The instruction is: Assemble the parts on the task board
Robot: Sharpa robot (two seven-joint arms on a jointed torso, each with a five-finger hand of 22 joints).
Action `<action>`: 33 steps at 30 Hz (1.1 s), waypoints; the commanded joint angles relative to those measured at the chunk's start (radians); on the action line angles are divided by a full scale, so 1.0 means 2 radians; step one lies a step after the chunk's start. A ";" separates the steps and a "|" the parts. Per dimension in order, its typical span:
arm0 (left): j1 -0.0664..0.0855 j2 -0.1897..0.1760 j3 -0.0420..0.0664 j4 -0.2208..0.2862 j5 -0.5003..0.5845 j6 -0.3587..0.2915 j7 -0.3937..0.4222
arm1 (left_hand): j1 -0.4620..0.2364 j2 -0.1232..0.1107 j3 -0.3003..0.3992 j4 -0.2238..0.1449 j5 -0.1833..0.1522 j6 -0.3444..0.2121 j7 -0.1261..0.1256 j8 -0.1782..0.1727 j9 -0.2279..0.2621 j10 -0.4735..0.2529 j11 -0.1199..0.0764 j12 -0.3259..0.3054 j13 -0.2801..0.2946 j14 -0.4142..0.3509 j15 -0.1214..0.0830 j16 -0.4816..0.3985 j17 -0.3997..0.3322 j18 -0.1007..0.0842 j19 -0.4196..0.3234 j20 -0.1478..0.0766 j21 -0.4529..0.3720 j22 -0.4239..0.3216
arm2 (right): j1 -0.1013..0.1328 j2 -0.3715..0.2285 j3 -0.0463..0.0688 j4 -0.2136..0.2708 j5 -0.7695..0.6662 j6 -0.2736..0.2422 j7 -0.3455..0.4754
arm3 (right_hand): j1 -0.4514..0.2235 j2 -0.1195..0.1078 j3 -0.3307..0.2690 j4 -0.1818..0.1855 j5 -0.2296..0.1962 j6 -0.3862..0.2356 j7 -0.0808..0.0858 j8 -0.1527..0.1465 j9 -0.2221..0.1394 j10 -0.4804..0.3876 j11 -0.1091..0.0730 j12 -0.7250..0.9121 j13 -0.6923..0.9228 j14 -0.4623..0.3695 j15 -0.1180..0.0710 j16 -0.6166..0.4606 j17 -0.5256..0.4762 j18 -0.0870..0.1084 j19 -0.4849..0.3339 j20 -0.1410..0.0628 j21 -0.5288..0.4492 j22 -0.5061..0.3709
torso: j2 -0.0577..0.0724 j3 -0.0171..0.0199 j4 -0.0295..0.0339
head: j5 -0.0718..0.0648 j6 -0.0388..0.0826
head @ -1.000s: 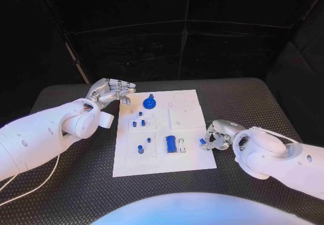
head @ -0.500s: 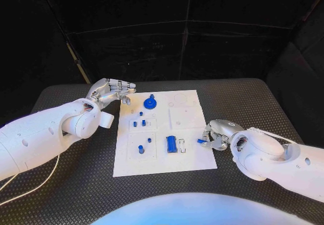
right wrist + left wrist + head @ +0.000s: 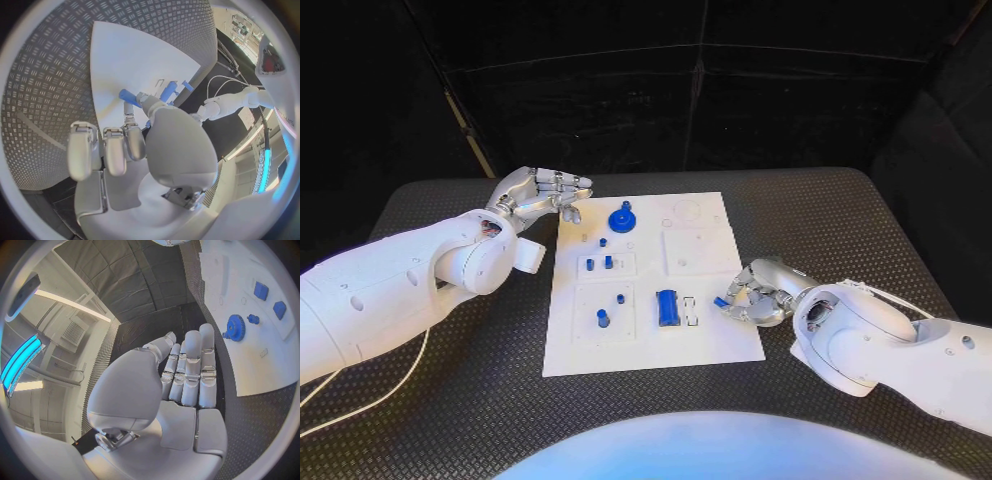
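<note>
While pinched at the fingertips of the right robot hand (image 3: 759,293), small blue peg (image 3: 726,301) sits just above the right edge of the task board (image 3: 646,345), low on that side. Same peg (image 3: 128,96) seen from the right wrist, sticking out past the fingertips over the white plate (image 3: 125,55); other fingers (image 3: 103,150) curled, apart from the board.

On the board, near the peg: upright blue block (image 3: 666,306) in the lower middle, narrow white slot (image 3: 692,307) just beside it. Further left, blue peg (image 3: 602,318) and a smaller one (image 3: 619,298) in the lower left recess. Above, two small blue pieces (image 3: 597,265) side by side, tiny blue stud (image 3: 602,241) over them. Blue gear (image 3: 623,219) near the top edge; also seen from the left wrist (image 3: 235,327), with two blue blocks (image 3: 269,299) beyond it.

Left robot hand (image 3: 542,193) off the board's upper left corner, above the desk (image 3: 473,400), fingers (image 3: 190,367) curled together, grasping nothing, touching no part. Right arm's bulk (image 3: 877,335) crowds the board's lower right side; nothing lying between peg and block. Thin white cable (image 3: 372,390) along the left arm, over the black ribbed mat.
</note>
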 commanded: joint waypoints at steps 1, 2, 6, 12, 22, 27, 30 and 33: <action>0.001 0.001 0.000 0.001 0.002 0.004 0.003 | -0.003 0.001 -0.002 0.000 0.002 -0.002 0.000 0.002 -0.001 -0.003 0.000 0.002 0.000 -0.005 0.000 -0.003 0.000 0.007 0.000 0.002 -0.003 0.000 | 0.001 0.006 0.000 0.002 0.035 -0.033 0.019 | -0.008 0.000 0.005 0.001 0.003 0.003 0.000 -0.001 0.017 0.003 0.001 0.002 0.044 0.043 0.000 0.001 0.088 -0.007 0.021 0.000 0.001 0.054 | 0.000 -0.0004 -0.0010 | 0.001 0.000; 0.001 0.001 0.000 0.001 0.002 0.004 0.003 | -0.003 0.001 -0.002 0.000 0.002 -0.002 0.000 0.002 -0.001 -0.003 0.000 0.002 0.000 -0.005 0.000 -0.003 0.000 0.007 0.000 0.002 -0.003 0.000 | 0.001 0.007 0.000 0.002 0.036 -0.032 0.018 | -0.009 -0.001 0.005 0.001 0.003 0.004 0.000 -0.001 0.017 0.003 0.001 0.002 0.043 0.043 0.000 0.001 0.088 -0.007 0.021 0.000 0.001 0.055 | 0.000 -0.0004 -0.0009 | 0.001 -0.001; 0.001 0.001 0.000 0.001 0.002 0.005 0.003 | -0.003 0.001 -0.002 0.000 0.002 -0.002 0.000 0.002 -0.001 -0.003 0.000 0.002 0.000 -0.005 0.000 -0.003 0.000 0.007 0.000 0.002 -0.003 0.000 | 0.001 0.018 0.000 -0.003 0.039 -0.030 0.016 | -0.013 -0.003 0.007 0.000 0.004 0.004 0.000 -0.001 0.018 0.003 0.001 0.002 0.043 0.043 0.000 0.001 0.089 -0.007 0.021 0.000 0.001 0.055 | 0.001 -0.0003 -0.0006 | 0.002 -0.002; 0.001 0.001 0.000 0.001 0.002 0.005 0.003 | -0.003 0.001 -0.002 0.000 0.002 -0.002 0.000 0.002 -0.001 -0.003 0.000 0.002 0.000 -0.005 0.000 -0.003 0.000 0.007 0.000 0.002 -0.003 0.000 | 0.001 0.034 0.000 -0.012 0.044 -0.024 0.011 | -0.028 -0.008 0.006 0.004 0.015 0.006 0.000 -0.001 0.021 0.004 0.001 0.003 0.044 0.043 0.000 0.001 0.089 -0.007 0.021 0.001 0.001 0.055 | 0.001 -0.0009 0.0007 | 0.001 -0.002; 0.001 0.001 0.000 0.002 0.002 0.005 0.002 | -0.003 0.001 -0.002 0.000 0.002 -0.002 0.000 0.002 -0.001 -0.003 0.000 0.002 0.000 -0.005 0.000 -0.003 0.000 0.007 0.000 0.002 -0.003 0.000 | 0.001 0.058 0.000 -0.026 0.046 -0.007 -0.004 | -0.069 -0.014 -0.018 0.020 0.040 0.019 -0.005 0.005 0.031 0.009 -0.002 0.008 0.050 0.044 -0.003 0.003 0.093 -0.008 0.023 -0.001 0.004 0.060 | 0.001 -0.0001 -0.0010 | 0.005 -0.004; 0.001 0.003 0.000 0.001 0.002 0.007 0.001 | -0.002 0.001 -0.002 -0.001 0.002 -0.003 0.000 0.002 0.000 -0.004 0.000 0.002 0.000 -0.005 0.000 -0.003 -0.001 0.007 0.000 0.002 -0.003 -0.001 | 0.001 0.065 0.000 -0.031 0.046 -0.005 -0.009 | -0.074 -0.014 -0.026 0.022 0.044 0.020 -0.006 0.007 0.034 0.010 -0.003 0.010 0.051 0.044 -0.003 0.004 0.094 -0.008 0.024 -0.002 0.004 0.061 | 0.001 0.0000 -0.0009 | 0.005 -0.004; 0.001 0.004 0.000 0.001 0.002 0.008 0.001 | -0.002 0.001 -0.002 -0.001 0.002 -0.003 0.000 0.002 0.000 -0.004 0.000 0.002 0.000 -0.005 0.000 -0.003 -0.001 0.007 0.000 0.002 -0.003 -0.001 | 0.001 0.068 0.000 -0.032 0.046 -0.005 -0.011 | -0.075 -0.014 -0.028 0.022 0.044 0.021 -0.006 0.007 0.035 0.010 -0.003 0.010 0.051 0.044 -0.004 0.004 0.094 -0.008 0.024 -0.003 0.004 0.061 | 0.000 0.0002 -0.0010 | 0.005 -0.004; 0.001 0.004 0.000 0.000 0.002 0.009 0.000 | -0.002 0.001 -0.002 -0.001 0.002 -0.003 0.000 0.002 0.000 -0.004 0.000 0.002 0.000 -0.005 0.000 -0.003 -0.001 0.007 0.000 0.002 -0.003 -0.001 | 0.001 0.069 0.000 -0.034 0.046 -0.003 -0.013 | -0.076 -0.014 -0.030 0.022 0.044 0.021 -0.006 0.008 0.036 0.010 -0.004 0.010 0.051 0.045 -0.004 0.004 0.094 -0.008 0.024 -0.003 0.004 0.061 | 0.000 0.0003 -0.0013 | 0.005 -0.004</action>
